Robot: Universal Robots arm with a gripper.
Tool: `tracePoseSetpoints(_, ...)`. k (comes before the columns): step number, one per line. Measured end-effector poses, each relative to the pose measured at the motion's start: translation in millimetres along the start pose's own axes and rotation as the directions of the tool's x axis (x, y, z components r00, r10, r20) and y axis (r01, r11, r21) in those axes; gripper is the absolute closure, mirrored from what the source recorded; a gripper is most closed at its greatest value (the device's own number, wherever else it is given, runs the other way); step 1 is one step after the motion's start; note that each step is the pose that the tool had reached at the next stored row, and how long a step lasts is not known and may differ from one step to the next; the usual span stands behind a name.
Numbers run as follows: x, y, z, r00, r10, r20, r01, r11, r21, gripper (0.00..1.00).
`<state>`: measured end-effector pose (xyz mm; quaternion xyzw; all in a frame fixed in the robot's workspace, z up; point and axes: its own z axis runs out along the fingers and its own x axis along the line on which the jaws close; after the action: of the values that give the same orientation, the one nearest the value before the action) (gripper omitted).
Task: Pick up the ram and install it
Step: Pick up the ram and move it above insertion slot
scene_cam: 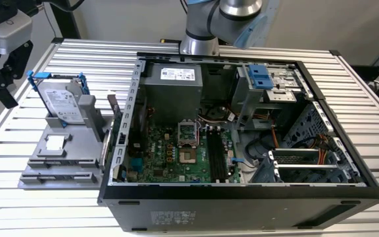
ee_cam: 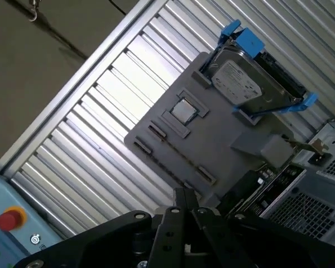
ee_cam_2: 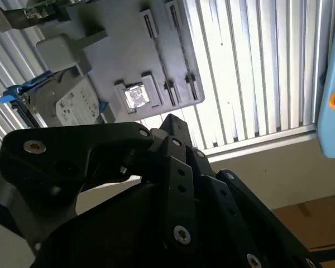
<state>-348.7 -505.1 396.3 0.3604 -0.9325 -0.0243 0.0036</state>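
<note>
The ram [scene_cam: 114, 109] is the two thin dark sticks standing on edge in the slotted holders of the grey fixture [scene_cam: 57, 163]; the first wrist view shows the ram [ee_cam: 261, 187] in these holders. My gripper [scene_cam: 5, 96] hangs above the table's edge at the exterior view's left, well away from the ram. In both wrist views its black fingers [ee_cam: 184, 201] [ee_cam_2: 170, 125] meet at the tips, shut with nothing between them. The long black motherboard slots [scene_cam: 217, 155] lie inside the open case.
A silver hard drive [scene_cam: 63, 101] in a blue frame leans upright on the fixture, beside a small square chip [scene_cam: 56, 143]. The open computer case [scene_cam: 242, 195] fills the middle of the slatted table. A red button [ee_cam: 8, 219] sits on a pale blue box beyond the table edge.
</note>
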Motion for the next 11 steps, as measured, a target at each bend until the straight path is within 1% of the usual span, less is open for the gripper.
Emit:
tracePoseSetpoints(3, 0.0, 0.0, 0.0, 0.9994, -0.035, -0.0016, 0.035, 0.9994, -0.0004, 1.0)
tracePoseSetpoints(6, -0.1, 0.1, 0.0, 0.9977, -0.068, -0.0032, 0.068, 0.9977, -0.0009, 1.0)
tracePoseSetpoints(8, -0.1, 0.1, 0.0, 0.9958, -0.091, -0.0043, 0.091, 0.9958, -0.0012, 1.0)
tracePoseSetpoints(11, -0.1, 0.1, 0.0, 0.992, -0.126, -0.0059, 0.126, 0.992, -0.0017, 1.0)
